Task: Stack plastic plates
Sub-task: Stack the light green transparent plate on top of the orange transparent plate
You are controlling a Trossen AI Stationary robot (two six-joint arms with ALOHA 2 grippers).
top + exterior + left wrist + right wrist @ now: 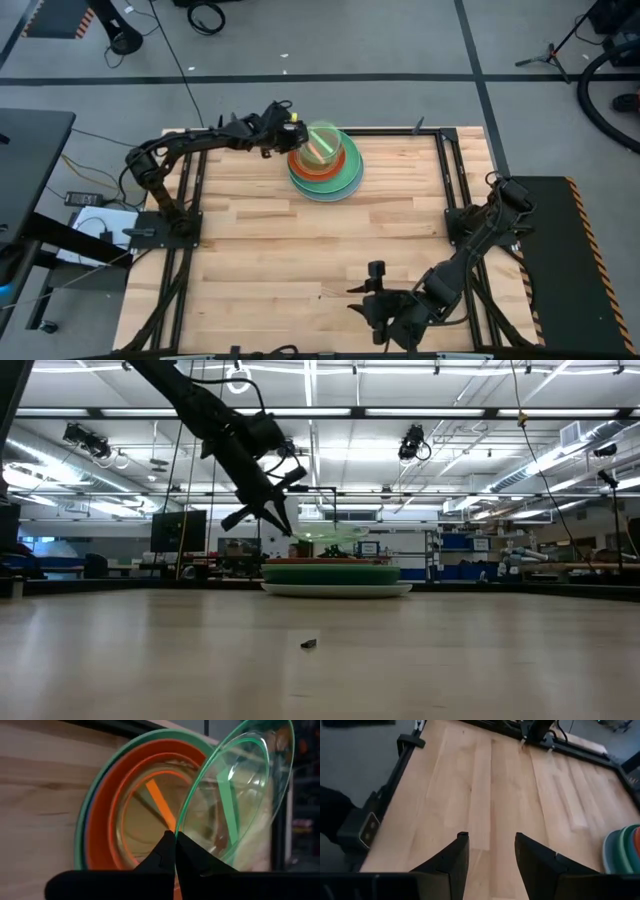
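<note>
A stack of plastic plates (pixel 325 185) rests on the wood near the table's far edge; its bottom plate is light blue, with green and orange-red rims above. It also shows as the stack (pixel 335 578) in the low view. A translucent orange plate (pixel 145 815) lies on top. My left gripper (pixel 292 136) reaches in from the left, shut on a translucent lime plate (pixel 323 143) held over the stack. My right gripper (pixel 491 845) waits open over bare wood near the middle of the table's near edge. My left gripper pinches the lime plate's rim (pixel 183 826) between its two fingers (pixel 160 855), at the plate's left side. The fingers slant down from the table's left. The plate (pixel 330 538) is lifted clear, just above the stack and tilted against it.
Black frame rails (pixel 447 170) run along the table's sides and far edge. A small dark scrap (pixel 309 644) lies on the wood nearer the near edge. Bare wood (pixel 300 250) spreads between the stack and the right arm.
</note>
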